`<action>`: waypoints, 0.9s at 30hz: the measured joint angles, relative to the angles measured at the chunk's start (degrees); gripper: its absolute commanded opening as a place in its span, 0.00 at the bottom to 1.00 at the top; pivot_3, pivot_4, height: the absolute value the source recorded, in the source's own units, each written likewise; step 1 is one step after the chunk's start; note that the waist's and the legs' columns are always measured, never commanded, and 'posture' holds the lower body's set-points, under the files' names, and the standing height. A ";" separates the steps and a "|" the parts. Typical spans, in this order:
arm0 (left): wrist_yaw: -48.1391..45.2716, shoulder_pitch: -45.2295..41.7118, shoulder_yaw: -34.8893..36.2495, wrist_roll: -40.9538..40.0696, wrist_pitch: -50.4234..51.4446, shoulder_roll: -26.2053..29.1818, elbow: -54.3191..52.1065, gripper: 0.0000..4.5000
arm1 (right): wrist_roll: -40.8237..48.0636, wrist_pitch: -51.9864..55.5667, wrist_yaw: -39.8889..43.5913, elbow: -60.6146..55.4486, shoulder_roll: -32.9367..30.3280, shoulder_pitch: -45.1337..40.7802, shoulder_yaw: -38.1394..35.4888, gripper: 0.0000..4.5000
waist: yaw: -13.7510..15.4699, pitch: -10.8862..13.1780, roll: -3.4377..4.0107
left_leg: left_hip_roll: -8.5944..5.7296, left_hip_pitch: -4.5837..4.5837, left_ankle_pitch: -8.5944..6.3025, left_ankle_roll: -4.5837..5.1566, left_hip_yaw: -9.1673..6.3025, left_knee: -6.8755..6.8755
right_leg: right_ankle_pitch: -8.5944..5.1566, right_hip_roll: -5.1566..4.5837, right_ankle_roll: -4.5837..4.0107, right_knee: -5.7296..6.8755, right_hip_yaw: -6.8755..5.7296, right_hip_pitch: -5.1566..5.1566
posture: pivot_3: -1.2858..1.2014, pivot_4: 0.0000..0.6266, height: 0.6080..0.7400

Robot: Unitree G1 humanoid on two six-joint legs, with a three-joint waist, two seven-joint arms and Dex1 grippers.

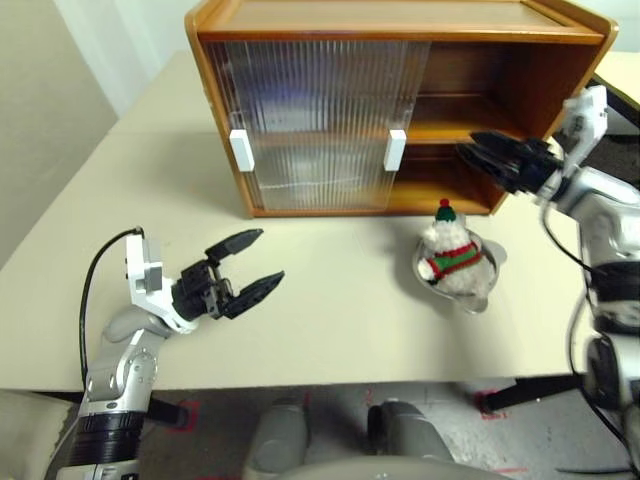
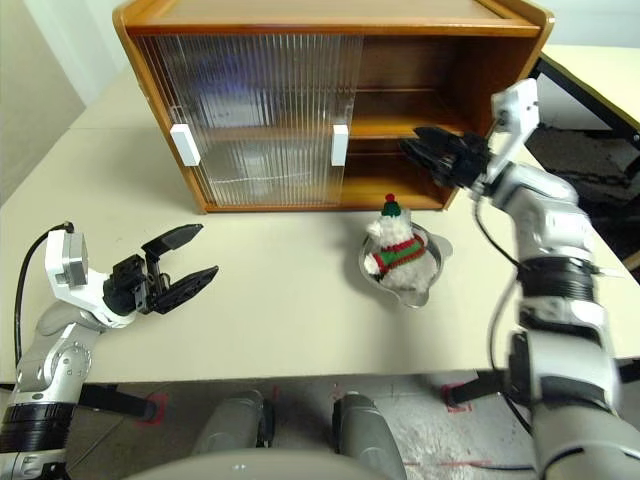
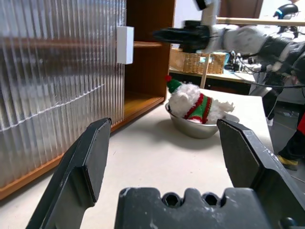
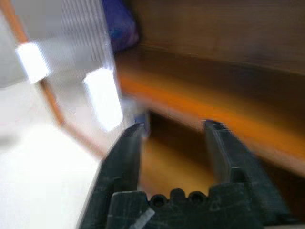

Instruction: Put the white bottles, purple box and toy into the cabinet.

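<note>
1. Beige table [image 1: 330, 320] carries everything, with the cabinet at its far side and the bowl nearer the front right

2. Orange-brown cabinet [image 1: 400, 20] stands upright with two shelves; both ribbed sliding doors [image 1: 310, 120] sit over its left part, each with a white handle [image 1: 239, 151], so the right part is uncovered

3. Behind the ribbed doors something blue-purple shows as a blur on the upper shelf, and the right wrist view catches a purple shape [image 4: 121, 24] there too; what it is cannot be told for sure

4. Right gripper [image 1: 480, 155] is level at the uncovered right side of the cabinet, about at the middle shelf's height; its fingers stand apart with a clear gap and nothing between them

5. Left gripper [image 1: 255, 262] hovers over the front left of the table, well apart from the cabinet and the toy; its fingers are spread wide and it has hold of nothing

6. Silver bowl [image 1: 432, 280] rests on the table just in front of the cabinet's right half, below the right gripper

7. Toy [image 1: 452, 255], white and fluffy with a green hat and a red-and-green scarf, sits in the bowl, outside the cabinet
</note>
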 measured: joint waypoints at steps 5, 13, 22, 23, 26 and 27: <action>-1.15 -1.57 0.05 0.17 -0.18 0.37 1.18 1.00 | 5.69 18.62 3.18 -14.19 -9.46 8.64 0.40 0.99 | -0.25 -0.01 0.01 | 0.04 -0.02 0.00 0.00 0.03 0.04 | -0.15 0.02 0.25 -0.02 0.02 0.04 | 0.60 0.00 1.00; -2.12 -3.40 0.01 0.51 -0.63 0.39 2.52 1.00 | 9.83 39.34 -1.51 -28.65 -13.25 15.04 2.93 0.99 | -0.20 -0.02 -0.06 | 0.11 0.04 0.02 0.03 0.04 0.32 | -0.06 0.08 0.39 0.00 -0.03 0.14 | 0.60 0.00 1.00; -2.22 -3.40 -0.73 1.12 -0.62 -0.43 2.53 1.00 | 8.87 43.67 -9.45 -29.78 -10.92 14.84 4.48 0.99 | -0.03 -0.14 -0.26 | 0.11 -0.06 0.02 0.03 0.02 0.28 | -0.08 0.09 0.38 -0.08 -0.06 0.08 | 0.60 0.00 1.00; -2.22 -3.40 -0.74 1.13 -0.62 -0.43 2.49 1.00 | 8.86 44.00 -9.97 -29.77 -10.90 14.84 4.48 0.99 | 0.01 -0.14 -0.26 | 0.11 -0.06 0.02 0.04 0.01 0.27 | -0.08 0.09 0.38 -0.08 -0.07 0.08 | 0.60 0.00 1.00; -2.10 -3.32 -0.74 1.14 -0.61 -0.43 2.36 1.00 | 8.84 44.81 -10.70 -29.77 -10.84 14.88 5.43 0.99 | 0.01 -0.14 -0.26 | 0.11 -0.05 0.02 0.04 0.01 0.28 | -0.08 0.09 0.39 -0.08 -0.06 0.09 | 0.60 0.00 1.00; -1.99 -3.26 -0.75 1.15 -0.61 -0.43 2.31 1.00 | 8.83 45.16 -11.13 -29.75 -10.51 14.88 5.63 0.99 | 0.00 -0.14 -0.27 | 0.11 -0.05 0.02 0.04 0.01 0.28 | -0.08 0.09 0.38 -0.08 -0.06 0.10 | 0.60 0.00 1.00</action>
